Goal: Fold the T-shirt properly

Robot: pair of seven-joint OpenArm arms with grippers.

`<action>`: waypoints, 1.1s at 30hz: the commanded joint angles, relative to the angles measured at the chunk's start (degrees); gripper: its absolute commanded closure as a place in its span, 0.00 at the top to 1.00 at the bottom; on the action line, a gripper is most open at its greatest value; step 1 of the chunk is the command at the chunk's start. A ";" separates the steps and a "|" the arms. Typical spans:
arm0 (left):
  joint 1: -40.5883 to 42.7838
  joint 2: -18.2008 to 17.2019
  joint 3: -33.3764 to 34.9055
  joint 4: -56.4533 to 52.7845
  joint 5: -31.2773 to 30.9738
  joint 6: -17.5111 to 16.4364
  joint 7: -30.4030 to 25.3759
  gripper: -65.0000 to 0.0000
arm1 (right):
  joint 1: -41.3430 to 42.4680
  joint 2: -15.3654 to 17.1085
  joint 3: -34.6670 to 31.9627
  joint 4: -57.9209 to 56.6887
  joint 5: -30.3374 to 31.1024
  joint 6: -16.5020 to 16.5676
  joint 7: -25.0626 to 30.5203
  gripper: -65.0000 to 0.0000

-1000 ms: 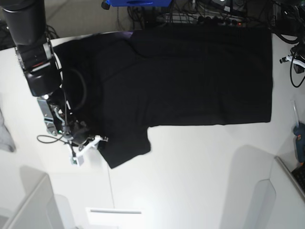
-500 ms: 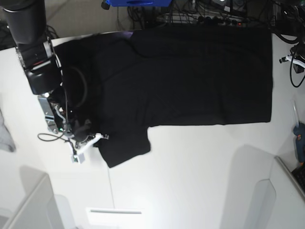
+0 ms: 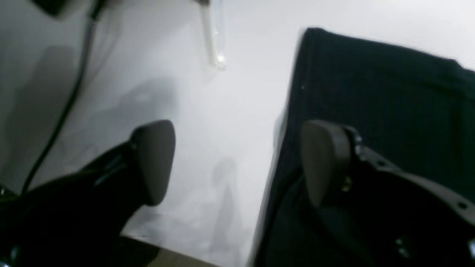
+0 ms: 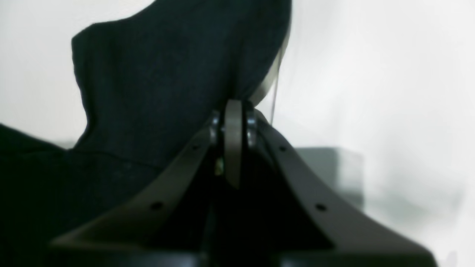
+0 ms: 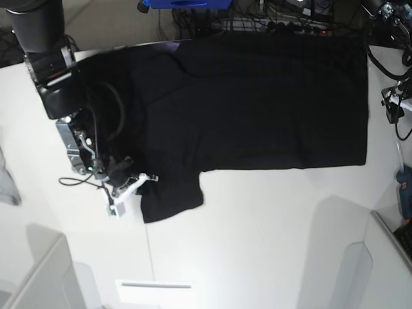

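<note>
The black T-shirt (image 5: pixel 257 103) lies spread flat across the white table (image 5: pixel 257 232), with one short sleeve (image 5: pixel 170 199) pointing toward the near edge. My right gripper (image 5: pixel 132 187) is at that sleeve's left edge. In the right wrist view my right gripper (image 4: pixel 233 111) is shut on a raised fold of the black cloth (image 4: pixel 167 74). My left gripper (image 3: pixel 237 159) is open over the shirt's straight side edge (image 3: pixel 293 111): one finger hangs above the bare table, the other above the cloth.
A small light-grey cloth (image 5: pixel 5 183) lies at the table's left edge. Cables and a blue object (image 5: pixel 183 3) crowd the far side. A clear plastic stick (image 3: pixel 213 44) and a black cable (image 3: pixel 63 111) lie near the left gripper. White bins (image 5: pixel 38 277) stand at the near corners.
The right gripper has slid a little right onto the sleeve's edge, and the sleeve corner has shifted with it. More of the left arm has come into view at the far right.
</note>
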 commanded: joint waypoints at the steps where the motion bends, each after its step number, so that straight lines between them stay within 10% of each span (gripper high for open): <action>1: -1.92 -1.96 1.41 -1.33 0.83 -0.15 -1.13 0.77 | 2.11 0.66 0.34 0.97 0.34 0.32 1.35 0.00; 11: -18.98 -2.84 11.61 -17.51 11.82 -0.15 -1.49 0.75 | 2.11 0.66 0.34 0.97 0.25 0.32 1.44 0.00; 16: -22.49 -2.84 17.76 -25.42 16.21 -0.15 -10.72 0.75 | 2.11 0.75 0.34 0.97 0.25 0.32 1.44 0.00; 33: -30.41 -2.76 22.86 -45.73 16.74 -0.15 -21.18 0.75 | 2.20 1.10 0.25 0.97 0.16 0.32 3.29 0.00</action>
